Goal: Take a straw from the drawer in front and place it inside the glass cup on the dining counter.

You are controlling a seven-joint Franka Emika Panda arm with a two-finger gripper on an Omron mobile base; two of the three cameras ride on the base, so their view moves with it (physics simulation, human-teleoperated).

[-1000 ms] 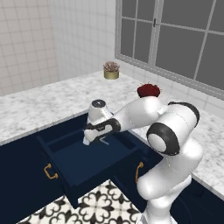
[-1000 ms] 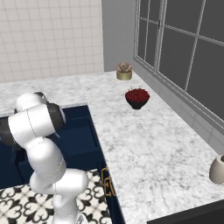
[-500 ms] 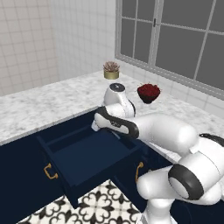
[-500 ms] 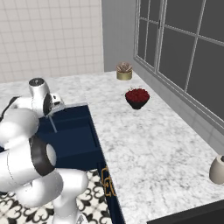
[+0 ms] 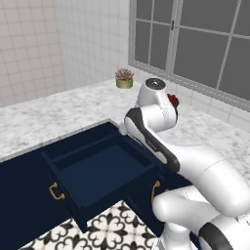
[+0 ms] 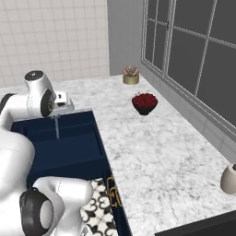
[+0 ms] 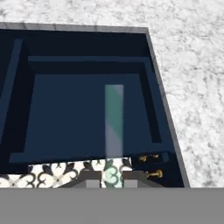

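The navy drawer (image 5: 105,171) (image 6: 64,147) (image 7: 65,113) stands pulled open, its inside bare. Above its back part hangs my gripper (image 6: 58,114) (image 7: 112,178), shut on a pale, see-through greenish straw (image 6: 56,125) (image 7: 113,127). In the right base view the straw points straight down over the drawer. In the hand view it runs up the middle of the picture, across the drawer floor. The glass cup and the dining counter are out of view.
Marble worktop (image 6: 152,152) wraps the drawer at the back and right. On it stand a small potted plant (image 5: 124,78) (image 6: 131,74), a dark bowl of red fruit (image 6: 144,102) and a pale vase (image 6: 229,179). Patterned floor tiles (image 5: 112,224) lie below the drawer front.
The hand has risen out of the drawer with the straw and swung toward the drawer's back. The elbow has dropped low in front of the base. The drawer stays open.
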